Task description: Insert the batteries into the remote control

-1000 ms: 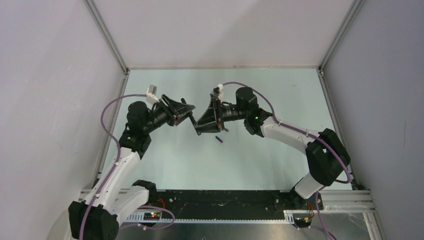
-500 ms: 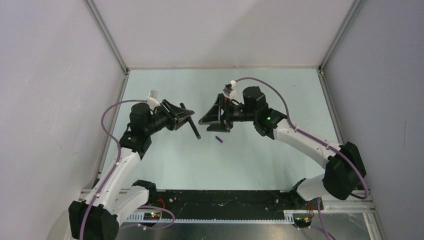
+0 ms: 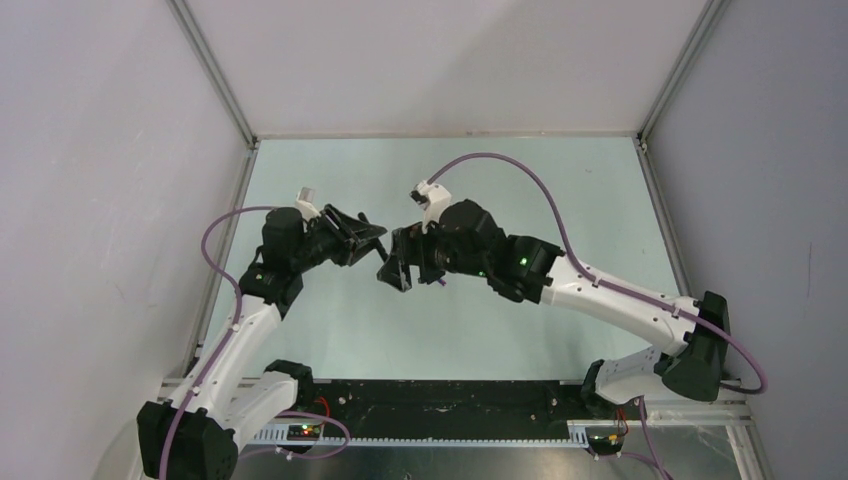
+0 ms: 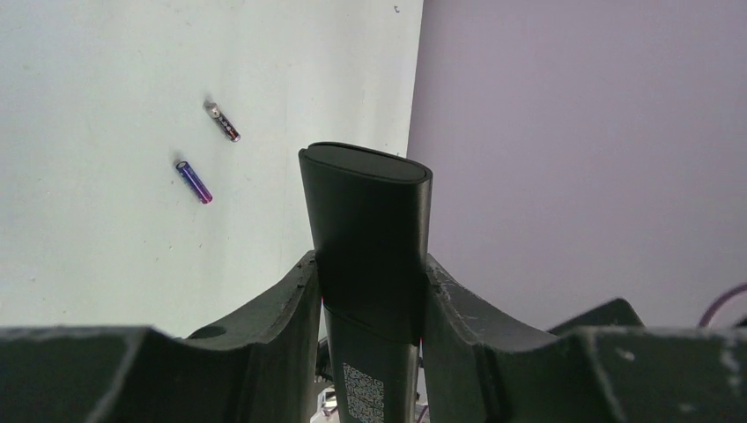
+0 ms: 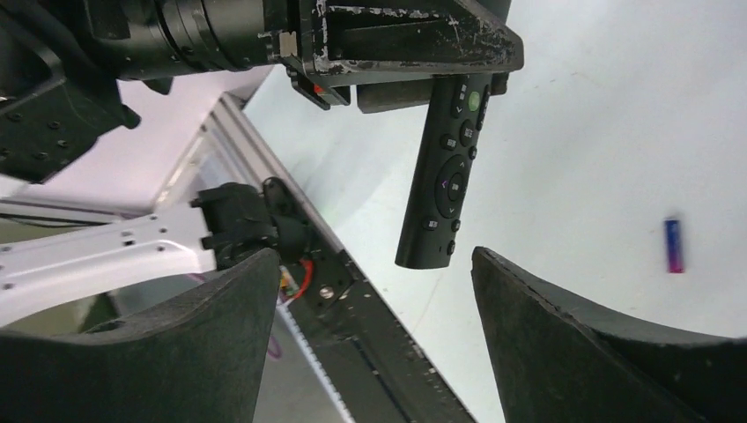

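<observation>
Left gripper (image 4: 370, 264) pinching the remote control (image 5: 445, 176) by 1 end, button face toward the right gripper (image 5: 370, 260), spread wide near its free end, 2 loose cells on the table (image 4: 88, 88), blue-purple battery (image 4: 193, 181) near dark battery (image 4: 222, 122), remote control mostly hidden in top view, recess not discernible

a pale green table (image 3: 560, 180) sits boxed by plain lilac-grey walls (image 3: 90, 150); aluminium posts (image 3: 214, 75) rise from its far corners, a black rail (image 3: 450, 398) runs along its near edge. even, soft light.
</observation>
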`<action>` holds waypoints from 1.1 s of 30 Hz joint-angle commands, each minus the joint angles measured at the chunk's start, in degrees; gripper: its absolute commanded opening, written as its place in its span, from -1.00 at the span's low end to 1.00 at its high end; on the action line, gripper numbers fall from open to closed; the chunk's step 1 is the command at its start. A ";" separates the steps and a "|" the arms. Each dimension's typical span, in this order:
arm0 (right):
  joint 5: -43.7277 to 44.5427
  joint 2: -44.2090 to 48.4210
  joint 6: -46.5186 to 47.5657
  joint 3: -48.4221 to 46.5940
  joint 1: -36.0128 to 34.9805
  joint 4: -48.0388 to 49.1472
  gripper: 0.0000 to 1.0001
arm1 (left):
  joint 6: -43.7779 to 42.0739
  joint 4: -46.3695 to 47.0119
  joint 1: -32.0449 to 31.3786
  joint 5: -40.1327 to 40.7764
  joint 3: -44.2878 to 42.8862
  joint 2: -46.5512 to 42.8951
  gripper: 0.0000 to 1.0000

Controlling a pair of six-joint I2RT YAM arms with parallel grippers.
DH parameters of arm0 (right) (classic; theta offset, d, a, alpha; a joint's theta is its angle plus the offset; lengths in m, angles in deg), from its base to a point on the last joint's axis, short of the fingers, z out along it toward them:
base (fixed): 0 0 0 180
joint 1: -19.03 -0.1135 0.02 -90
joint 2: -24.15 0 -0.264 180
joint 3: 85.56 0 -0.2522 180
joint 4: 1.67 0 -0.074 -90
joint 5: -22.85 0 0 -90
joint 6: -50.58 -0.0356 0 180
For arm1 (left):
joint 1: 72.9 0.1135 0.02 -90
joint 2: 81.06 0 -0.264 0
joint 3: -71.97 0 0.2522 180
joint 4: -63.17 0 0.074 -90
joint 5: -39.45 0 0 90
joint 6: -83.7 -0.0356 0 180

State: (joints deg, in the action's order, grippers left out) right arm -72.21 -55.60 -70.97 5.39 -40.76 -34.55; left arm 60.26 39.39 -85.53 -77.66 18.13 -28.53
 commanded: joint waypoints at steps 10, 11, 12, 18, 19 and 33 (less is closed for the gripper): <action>29.22 -9.14 15.99 -8.77 -9.49 -5.08 0.32 | -0.01 -0.90 0.23 1.24 -0.67 -0.33 -0.48; 29.38 -9.56 16.32 -9.25 -9.91 -5.19 0.27 | -0.03 -0.93 0.23 1.31 -0.59 -0.33 -0.47; 29.53 -10.50 16.33 -9.57 -10.04 -5.39 0.19 | -0.03 -1.00 0.19 1.34 -0.60 -0.28 -0.47; 31.46 -12.79 15.54 -10.94 -10.81 -6.93 -0.22 | -0.06 -1.19 0.16 1.51 -0.58 -0.38 -0.47; 31.57 -12.89 15.33 -10.94 -10.92 -6.91 -0.29 | -0.04 -1.29 0.21 1.42 -0.60 -0.41 -0.46; 22.55 -8.35 14.18 -12.27 -7.99 -9.80 -1.00 | -15.88 -1.32 0.24 -3.82 -3.04 -6.54 0.66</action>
State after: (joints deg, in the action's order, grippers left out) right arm -43.01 -68.41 -55.32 -4.69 -51.34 -44.23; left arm 54.01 36.59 -85.48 -77.73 18.07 -31.35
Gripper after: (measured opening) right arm 0.189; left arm 0.748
